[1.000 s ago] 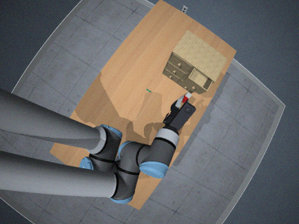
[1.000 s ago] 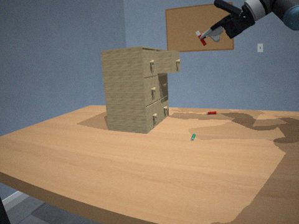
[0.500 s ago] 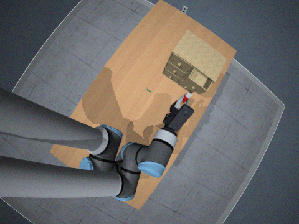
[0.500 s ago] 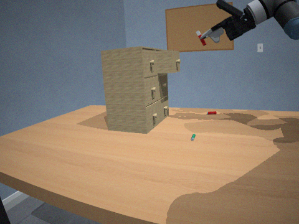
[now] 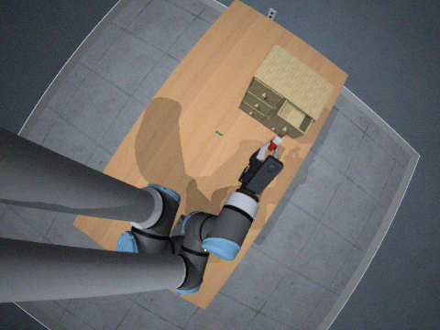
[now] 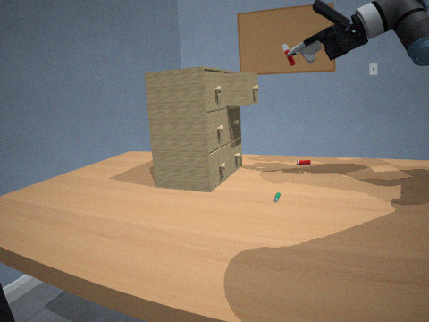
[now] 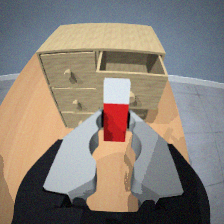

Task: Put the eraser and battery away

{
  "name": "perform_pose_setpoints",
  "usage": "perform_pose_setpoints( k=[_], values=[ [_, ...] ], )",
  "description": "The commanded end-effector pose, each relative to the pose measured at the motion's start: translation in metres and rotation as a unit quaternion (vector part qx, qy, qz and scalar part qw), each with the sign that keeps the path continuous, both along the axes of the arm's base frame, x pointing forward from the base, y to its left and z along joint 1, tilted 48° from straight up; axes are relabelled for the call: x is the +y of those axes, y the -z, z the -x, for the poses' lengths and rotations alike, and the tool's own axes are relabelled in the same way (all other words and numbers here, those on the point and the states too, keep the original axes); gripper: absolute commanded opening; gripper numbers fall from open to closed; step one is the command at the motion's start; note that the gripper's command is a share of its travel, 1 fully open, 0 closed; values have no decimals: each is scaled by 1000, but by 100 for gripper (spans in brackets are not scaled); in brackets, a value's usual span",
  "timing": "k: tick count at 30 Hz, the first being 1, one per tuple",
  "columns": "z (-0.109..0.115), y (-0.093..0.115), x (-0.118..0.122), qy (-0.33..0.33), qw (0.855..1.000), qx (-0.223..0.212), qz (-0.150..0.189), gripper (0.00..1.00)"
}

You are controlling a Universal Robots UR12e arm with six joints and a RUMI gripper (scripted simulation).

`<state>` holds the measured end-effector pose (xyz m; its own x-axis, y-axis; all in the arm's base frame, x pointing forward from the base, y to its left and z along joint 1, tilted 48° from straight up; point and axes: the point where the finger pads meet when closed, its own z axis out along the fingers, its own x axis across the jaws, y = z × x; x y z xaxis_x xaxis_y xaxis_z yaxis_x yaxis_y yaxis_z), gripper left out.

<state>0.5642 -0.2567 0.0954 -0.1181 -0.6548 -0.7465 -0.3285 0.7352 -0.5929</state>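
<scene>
Eraser (image 7: 115, 111), red with a white end, sits clamped in the claw (image 6: 298, 50), high in the air just in front of the chest (image 6: 179, 130). The top-row right drawer (image 7: 131, 62) stands pulled out. A good drop probably means carrying the eraser forward until it hangs fully over the drawer's inside, past its front panel, then lowering before letting go. Air above the drawer looks free. The green battery (image 6: 277, 197) lies on the desk (image 6: 112, 233), well apart, with a small red thing (image 6: 304, 162) farther right.
</scene>
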Motion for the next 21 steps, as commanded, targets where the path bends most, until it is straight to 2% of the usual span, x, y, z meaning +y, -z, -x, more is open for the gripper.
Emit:
perform_pose_setpoints(
  k=[1,21],
  values=[
    [0,0,-1,8,1000,-5,2,11],
    [0,0,-1,19,1000,-14,4,11]
  ],
)
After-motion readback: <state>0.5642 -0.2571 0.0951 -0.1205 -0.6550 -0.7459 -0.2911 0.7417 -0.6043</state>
